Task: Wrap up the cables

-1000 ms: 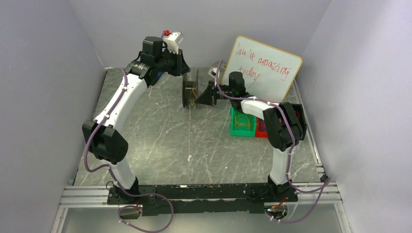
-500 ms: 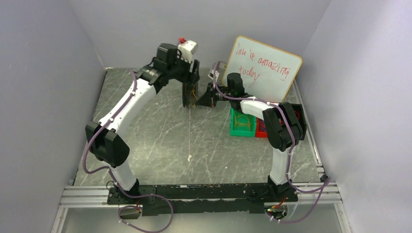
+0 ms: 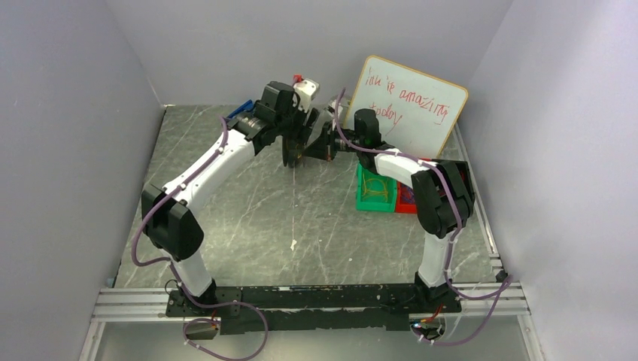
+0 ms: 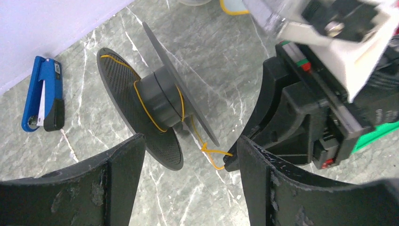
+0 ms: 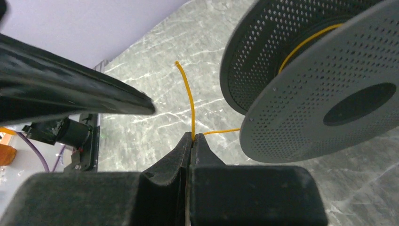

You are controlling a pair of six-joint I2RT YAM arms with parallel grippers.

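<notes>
Yellow cable (image 5: pixel 190 101) is pinched tight in our right jaws, at 3 o'clock of the black spool (image 4: pixel 155 113) from above; left jaws are spread wide, gripping nothing.

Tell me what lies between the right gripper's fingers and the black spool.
Only a short span of yellow cable; the right wrist view shows it.

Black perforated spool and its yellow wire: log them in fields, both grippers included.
spool: black perforated plastic spool, standing on its rims on the grey marbled table
wire: thin yellow wire, a few turns round the hub, running to the right gripper
right gripper: shut on the wire, short free end poking past
left gripper: open, empty, pointed at the spool
</notes>
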